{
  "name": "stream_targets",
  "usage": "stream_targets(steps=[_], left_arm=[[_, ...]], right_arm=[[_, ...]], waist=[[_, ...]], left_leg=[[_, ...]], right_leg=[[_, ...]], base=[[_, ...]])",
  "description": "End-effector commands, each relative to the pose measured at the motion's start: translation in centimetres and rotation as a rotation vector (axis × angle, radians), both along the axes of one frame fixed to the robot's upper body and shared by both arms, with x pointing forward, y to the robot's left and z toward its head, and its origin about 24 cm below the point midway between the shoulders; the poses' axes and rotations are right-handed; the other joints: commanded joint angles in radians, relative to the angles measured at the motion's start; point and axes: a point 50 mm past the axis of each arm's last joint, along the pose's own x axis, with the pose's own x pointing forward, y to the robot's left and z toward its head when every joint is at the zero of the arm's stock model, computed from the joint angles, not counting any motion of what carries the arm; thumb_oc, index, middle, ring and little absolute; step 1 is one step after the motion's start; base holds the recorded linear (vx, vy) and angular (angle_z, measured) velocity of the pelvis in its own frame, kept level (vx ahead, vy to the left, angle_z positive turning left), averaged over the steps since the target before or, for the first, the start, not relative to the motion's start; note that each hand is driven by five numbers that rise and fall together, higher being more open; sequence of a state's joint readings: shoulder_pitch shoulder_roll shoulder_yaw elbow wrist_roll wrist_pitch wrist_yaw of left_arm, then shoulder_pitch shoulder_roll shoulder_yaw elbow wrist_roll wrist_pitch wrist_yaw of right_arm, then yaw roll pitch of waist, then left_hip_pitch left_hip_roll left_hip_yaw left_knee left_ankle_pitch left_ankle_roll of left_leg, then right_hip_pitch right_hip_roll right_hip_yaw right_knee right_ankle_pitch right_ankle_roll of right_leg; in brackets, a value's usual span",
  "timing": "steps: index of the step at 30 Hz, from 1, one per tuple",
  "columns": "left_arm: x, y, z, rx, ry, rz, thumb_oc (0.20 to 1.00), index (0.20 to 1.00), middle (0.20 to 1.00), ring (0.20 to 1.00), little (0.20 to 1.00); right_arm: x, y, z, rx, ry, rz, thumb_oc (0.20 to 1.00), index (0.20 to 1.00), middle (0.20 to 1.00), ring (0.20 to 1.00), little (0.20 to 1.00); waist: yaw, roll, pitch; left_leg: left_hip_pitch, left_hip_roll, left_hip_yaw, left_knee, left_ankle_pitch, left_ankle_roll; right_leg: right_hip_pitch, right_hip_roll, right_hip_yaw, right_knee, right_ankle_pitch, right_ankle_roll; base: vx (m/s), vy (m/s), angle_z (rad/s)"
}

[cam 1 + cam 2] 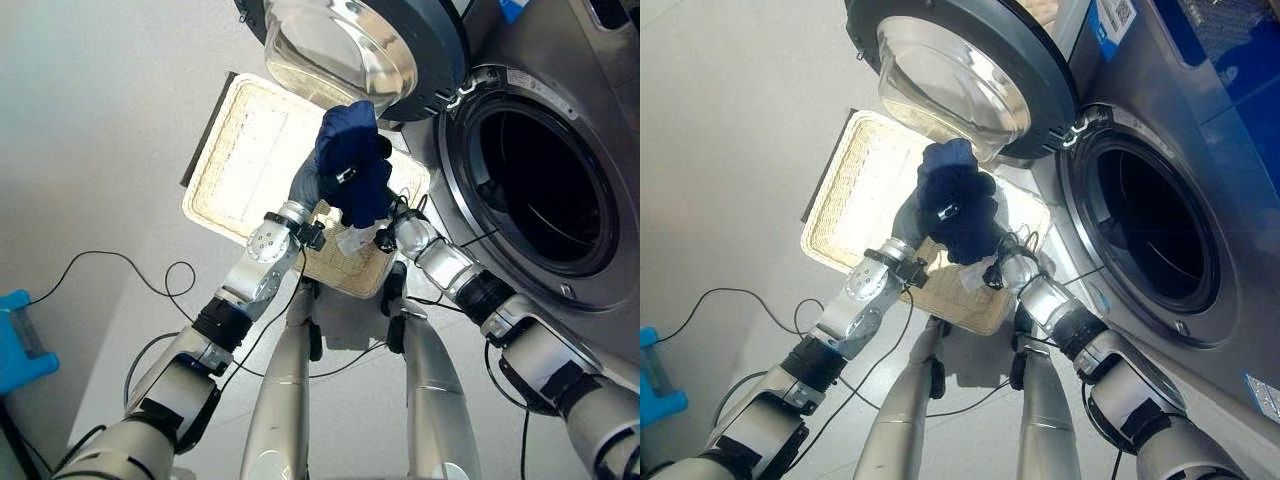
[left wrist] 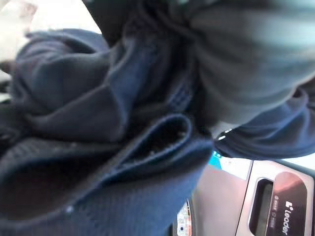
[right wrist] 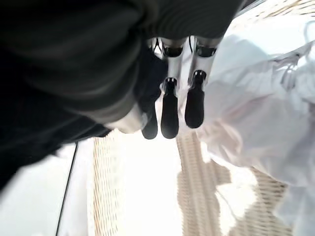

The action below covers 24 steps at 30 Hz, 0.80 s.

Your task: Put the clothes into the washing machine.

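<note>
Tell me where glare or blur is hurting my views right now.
Left eye view: the wicker basket is washed out by bright light. Left wrist view: the dark blue garment sits too close, soft and blurred. Right wrist view: the white cloth is overexposed, and the right hand shows dark against it.

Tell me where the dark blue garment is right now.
The dark blue garment is held up between both hands over the wicker basket, just left of the washing machine's open drum.

Both arms reach forward and meet in the middle. The left hand point(image 1: 305, 185) is hidden in dark blue cloth point(image 1: 352, 160). The right hand point(image 3: 170, 105) has its fingers point(image 3: 194, 105) partly closed, side by side.
</note>
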<state>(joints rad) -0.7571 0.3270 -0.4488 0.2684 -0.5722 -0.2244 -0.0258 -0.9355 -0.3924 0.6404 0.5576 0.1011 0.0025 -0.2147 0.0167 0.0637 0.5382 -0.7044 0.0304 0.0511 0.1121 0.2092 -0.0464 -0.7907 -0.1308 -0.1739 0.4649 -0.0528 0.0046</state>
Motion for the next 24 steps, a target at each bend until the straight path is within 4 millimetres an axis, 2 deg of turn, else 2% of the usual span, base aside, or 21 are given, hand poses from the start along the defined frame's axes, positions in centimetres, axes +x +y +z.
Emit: stream_targets(steps=[1, 15, 18, 19, 20, 24], left_arm=[[-0.6, -2.3, 1.6, -0.049, -0.059, -0.082, 0.2, 0.2, 0.2, 0.2, 0.2], [0.0, -2.7, -0.5, 0.074, -0.008, -0.047, 0.2, 0.2, 0.2, 0.2, 0.2], [0.1, -3.2, -1.4, 0.146, 0.009, -0.058, 0.58, 0.58, 0.58, 0.58, 0.58], [0.1, -3.2, -1.4, 0.146, 0.009, -0.058, 0.58, 0.58, 0.58, 0.58, 0.58], [0.1, -3.7, -1.7, 0.198, 0.009, -0.067, 1.0, 1.0, 1.0, 1.0, 1.0], [0.4, -4.5, -1.9, 0.276, 0.017, -0.071, 1.0, 1.0, 1.0, 1.0, 1.0]], right_arm=[[-0.8, 2.0, 4.5, 0.261, -0.162, 0.091, 0.2, 0.2, 0.2, 0.2, 0.2], [-1.7, -1.2, 4.7, 0.718, -0.264, 0.026, 0.2, 0.2, 0.2, 0.2, 0.2], [-1.9, -2.5, 4.0, 0.828, -0.27, -0.018, 0.2, 0.2, 0.2, 0.2, 0.2], [-1.9, -2.5, 4.0, 0.828, -0.27, -0.018, 0.2, 0.2, 0.2, 0.2, 0.2], [-1.9, -3.0, 3.7, 0.879, -0.271, -0.034, 0.2, 0.2, 0.2, 0.2, 0.2], [-1.9, -3.4, 3.4, 0.924, -0.275, -0.058, 0.2, 0.2, 0.2, 0.2, 0.2]], waist=[[0.013, 0.004, -0.018], [-0.029, -0.004, -0.018], [-0.048, -0.006, -0.018], [-0.048, -0.006, -0.018], [-0.058, -0.007, -0.018], [-0.076, -0.01, -0.018]], left_leg=[[0.009, -0.101, 0.059, 0.075, -0.111, 0.027], [0.014, -0.086, 0.095, 0.073, -0.125, 0.025], [0.015, -0.079, 0.116, 0.069, -0.128, 0.023], [0.015, -0.079, 0.116, 0.069, -0.128, 0.023], [0.017, -0.075, 0.127, 0.061, -0.126, 0.023], [0.021, -0.067, 0.148, 0.053, -0.125, 0.023]], right_leg=[[0.046, 0.032, -0.059, -0.17, 0.143, 0.079], [0.041, 0.049, -0.034, -0.175, 0.142, 0.083], [0.036, 0.058, -0.019, -0.175, 0.143, 0.083], [0.036, 0.058, -0.019, -0.175, 0.143, 0.083], [0.034, 0.066, -0.009, -0.181, 0.146, 0.083], [0.033, 0.073, 0.006, -0.186, 0.149, 0.084]], base=[[0.0, 0.0, 0.0], [0.0, 0.03, -0.04], [0.0, 0.095, -0.19], [0.0, 0.078, -0.2], [0.0, 0.075, -0.18], [0.0, 0.067, -0.16]])
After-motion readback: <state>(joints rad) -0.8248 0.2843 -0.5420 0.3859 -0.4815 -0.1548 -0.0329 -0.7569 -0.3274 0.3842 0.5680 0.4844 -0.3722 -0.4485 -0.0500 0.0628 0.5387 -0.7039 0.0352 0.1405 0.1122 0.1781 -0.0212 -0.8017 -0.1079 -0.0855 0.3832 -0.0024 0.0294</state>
